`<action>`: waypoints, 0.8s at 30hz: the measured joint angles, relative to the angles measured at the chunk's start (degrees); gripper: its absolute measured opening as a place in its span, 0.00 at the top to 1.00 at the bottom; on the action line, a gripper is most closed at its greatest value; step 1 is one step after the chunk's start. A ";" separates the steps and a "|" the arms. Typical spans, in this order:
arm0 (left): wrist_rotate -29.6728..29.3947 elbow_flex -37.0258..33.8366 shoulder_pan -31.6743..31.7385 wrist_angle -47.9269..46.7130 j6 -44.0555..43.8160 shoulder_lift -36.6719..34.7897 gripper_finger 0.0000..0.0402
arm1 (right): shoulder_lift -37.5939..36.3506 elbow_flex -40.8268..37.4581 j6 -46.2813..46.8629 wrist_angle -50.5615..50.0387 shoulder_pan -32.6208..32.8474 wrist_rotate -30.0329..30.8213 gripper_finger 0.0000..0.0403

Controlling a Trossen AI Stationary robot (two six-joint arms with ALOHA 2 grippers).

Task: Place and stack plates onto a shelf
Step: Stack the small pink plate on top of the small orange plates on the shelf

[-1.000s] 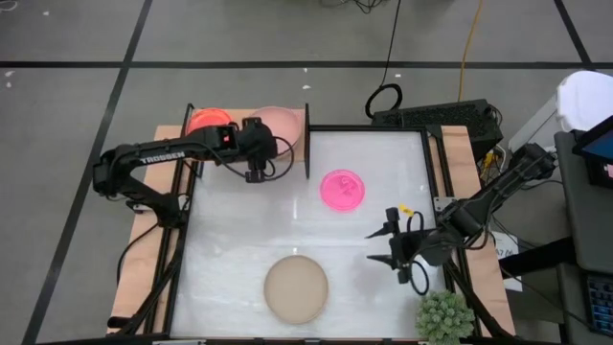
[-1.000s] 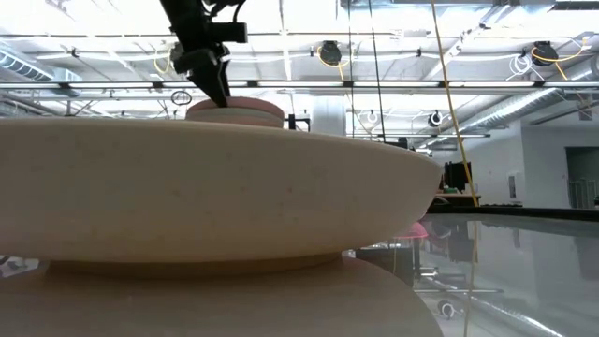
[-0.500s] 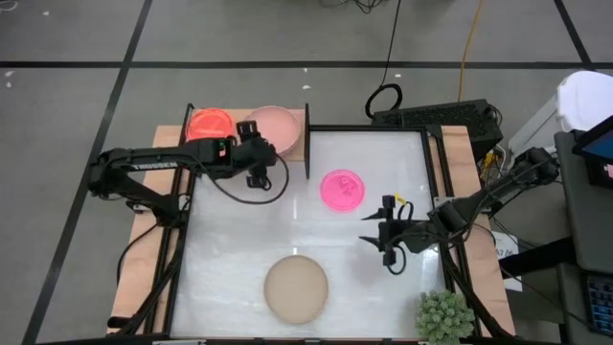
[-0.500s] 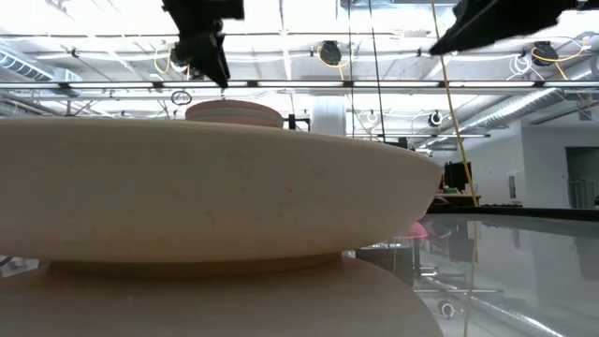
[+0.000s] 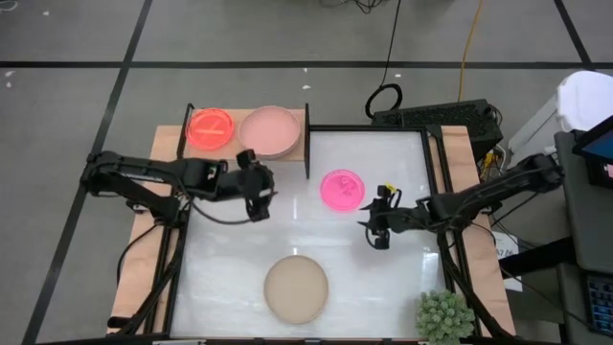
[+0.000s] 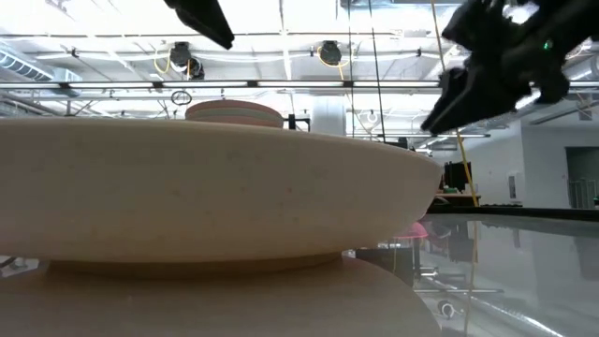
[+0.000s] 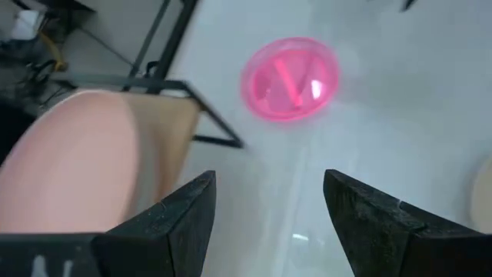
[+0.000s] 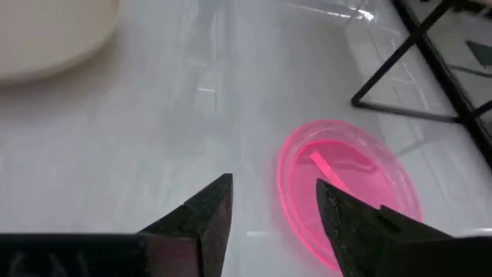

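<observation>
Both arms have shifted: the left gripper (image 5: 261,195) has drawn back from the shelf (image 5: 172,139), fingers apart and empty; the right gripper (image 5: 375,225) has neared the pink plate (image 5: 342,189), which lies just ahead of its parted fingers.

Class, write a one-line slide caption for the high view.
Right gripper nears the neon pink plate; left gripper moves, open, away from the shelf.

The white table (image 5: 239,264) carried a neon pink plate (image 5: 343,189), a beige plate (image 5: 296,288) and a green plant (image 5: 443,315). The wooden shelf (image 5: 167,135) held an orange plate (image 5: 211,126) beside a dusty-pink plate (image 5: 269,131).
</observation>
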 joint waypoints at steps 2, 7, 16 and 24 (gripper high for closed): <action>0.02 -0.02 -1.56 1.33 -0.63 1.06 0.39 | 1.03 -1.56 -1.17 2.94 -1.60 -1.88 0.60; -0.43 -0.23 -4.87 10.91 2.87 2.71 0.39 | 3.68 -2.82 -2.55 5.24 -5.06 -2.65 0.63; -0.54 -9.36 -6.45 33.15 9.98 3.46 0.39 | 8.48 -2.82 -4.29 6.46 -9.25 -7.09 0.66; -0.52 -15.56 -6.43 39.03 11.08 3.48 0.39 | 14.34 -2.82 -7.39 13.65 -11.14 -11.58 0.66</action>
